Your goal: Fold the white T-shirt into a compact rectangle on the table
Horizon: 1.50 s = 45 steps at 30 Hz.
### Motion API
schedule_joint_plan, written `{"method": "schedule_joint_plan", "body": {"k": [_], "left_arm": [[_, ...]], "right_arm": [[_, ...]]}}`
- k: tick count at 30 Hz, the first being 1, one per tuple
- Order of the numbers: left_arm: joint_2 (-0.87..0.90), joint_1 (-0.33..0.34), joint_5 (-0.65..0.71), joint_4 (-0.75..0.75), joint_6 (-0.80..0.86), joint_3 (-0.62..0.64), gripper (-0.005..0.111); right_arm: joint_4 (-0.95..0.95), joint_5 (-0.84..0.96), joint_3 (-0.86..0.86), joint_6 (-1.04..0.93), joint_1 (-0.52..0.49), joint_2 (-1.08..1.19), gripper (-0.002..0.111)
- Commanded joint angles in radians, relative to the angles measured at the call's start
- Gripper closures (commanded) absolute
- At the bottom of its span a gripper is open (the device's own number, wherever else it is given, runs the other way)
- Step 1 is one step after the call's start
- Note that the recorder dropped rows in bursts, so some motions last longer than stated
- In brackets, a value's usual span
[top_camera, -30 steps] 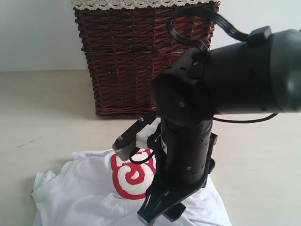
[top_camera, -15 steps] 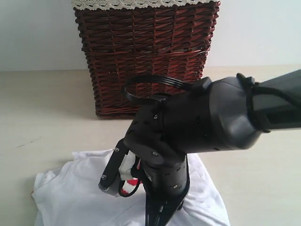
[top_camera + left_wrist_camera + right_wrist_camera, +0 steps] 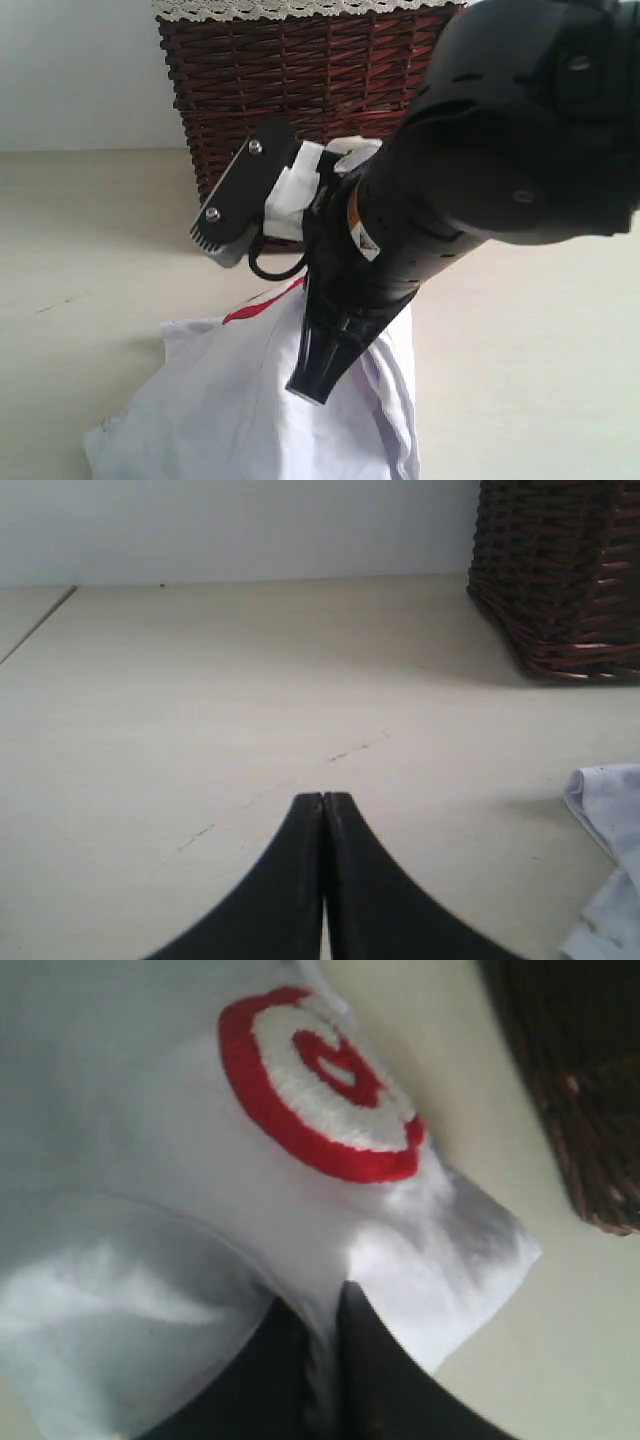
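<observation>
The white T-shirt [image 3: 250, 410] hangs bunched up from my right gripper [image 3: 318, 385], which is shut on a fold of it above the pale table [image 3: 90, 230]. A thin red edge of its print shows at the top of the cloth. In the right wrist view the white T-shirt [image 3: 130, 1140] fills most of the frame, its red and white swirl facing the camera, and cloth is pinched between the dark fingers [image 3: 375, 1380] of the right gripper [image 3: 325, 1305]. My left gripper [image 3: 323, 798] is shut and empty over the bare table [image 3: 200, 680], with a shirt corner [image 3: 605, 810] to one side.
A dark brown wicker basket [image 3: 300, 80] with white lace trim stands behind the shirt against a white wall. The basket [image 3: 565, 570] also shows in the left wrist view. My right arm's large black body fills the upper right of the exterior view.
My right gripper closed on the shirt and rose, pulling the flat cloth up into a bunched peak. The right arm swung upward in the exterior view. The left gripper stayed still.
</observation>
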Motion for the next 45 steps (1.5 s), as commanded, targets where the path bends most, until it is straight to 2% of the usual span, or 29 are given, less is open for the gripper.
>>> {"method": "schedule_joint_plan", "body": {"k": [1, 4, 6, 11, 13, 19, 23, 28, 31, 34, 37, 39, 45], "left_arm": [[-0.006, 0.004, -0.008, 0.004, 0.001, -0.003, 0.107], [-0.006, 0.004, -0.008, 0.004, 0.001, -0.003, 0.107], [-0.006, 0.004, -0.008, 0.004, 0.001, -0.003, 0.107], [-0.006, 0.004, -0.008, 0.004, 0.001, -0.003, 0.107], [-0.006, 0.004, -0.008, 0.004, 0.001, -0.003, 0.107], [-0.006, 0.004, -0.008, 0.004, 0.001, -0.003, 0.107], [-0.006, 0.004, -0.008, 0.004, 0.001, -0.003, 0.107], [-0.006, 0.004, -0.008, 0.004, 0.001, -0.003, 0.107], [-0.006, 0.004, -0.008, 0.004, 0.001, -0.003, 0.107], [-0.006, 0.004, -0.008, 0.004, 0.001, -0.003, 0.107], [-0.006, 0.004, -0.008, 0.004, 0.001, -0.003, 0.107], [-0.006, 0.004, -0.008, 0.004, 0.001, -0.003, 0.107], [-0.006, 0.004, -0.008, 0.004, 0.001, -0.003, 0.107]], "right_arm": [[-0.064, -0.064, 0.003, 0.087, 0.001, -0.003, 0.108], [-0.017, 0.028, 0.01, 0.025, 0.001, 0.059, 0.108], [-0.013, 0.136, 0.033, -0.007, 0.001, 0.117, 0.103], [-0.026, 0.218, 0.054, -0.008, 0.001, 0.206, 0.064], [-0.028, 0.208, 0.052, -0.028, 0.001, 0.206, 0.056], [-0.061, 0.164, 0.032, -0.033, 0.001, 0.126, 0.055], [-0.072, 0.177, -0.015, -0.033, 0.001, 0.063, 0.049], [-0.01, 0.181, -0.092, -0.091, 0.001, 0.007, 0.047], [0.078, 0.168, -0.13, -0.128, 0.001, -0.002, 0.047], [0.271, 0.099, -0.136, -0.188, 0.001, 0.019, 0.047], [0.405, 0.07, -0.136, -0.21, 0.056, 0.092, 0.048], [0.362, 0.053, -0.136, -0.13, 0.11, 0.144, 0.048], [0.052, -0.001, -0.149, 0.146, 0.256, 0.315, 0.04]]}}
